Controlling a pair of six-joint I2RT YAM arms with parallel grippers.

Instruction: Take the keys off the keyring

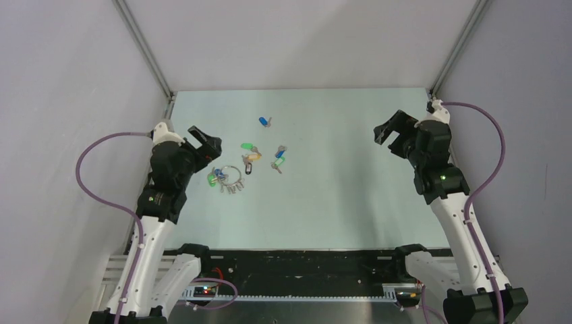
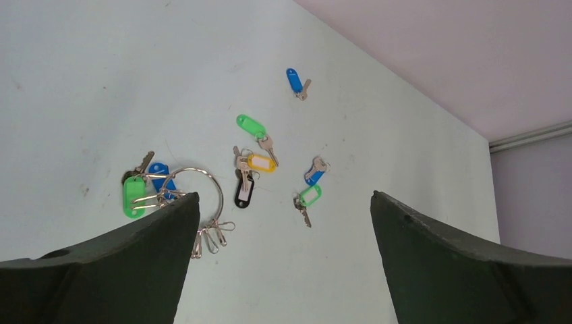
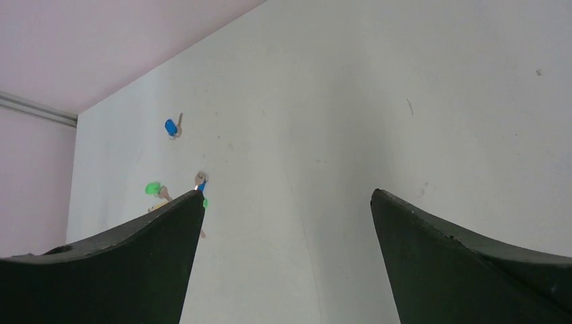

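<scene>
Two claws hang above the table (image 1: 337,202), and neither has hold of anything. The left claw (image 1: 208,148) is spread wide and empty, just beside the keyring (image 2: 199,171), which lies flat near the table's left edge. In the left wrist view the claw's left finger (image 2: 121,270) hides the ring's lower left part. A green-capped key (image 2: 133,196) and a blue-capped key (image 2: 160,177) lie at the ring's left side, and small plain silver clips (image 2: 212,236) fan out at its near edge.

Off the ring, to its right, lie a green-tagged key (image 2: 251,125), a yellow-tagged key (image 2: 260,163) touching a black-tagged key (image 2: 243,192), and a blue one (image 2: 314,171) near another green one (image 2: 309,196). A lone blue-tagged key (image 1: 264,121) lies farther back.

The right claw (image 1: 390,135) is also spread wide and empty, well apart from the keys at the table's right side.
</scene>
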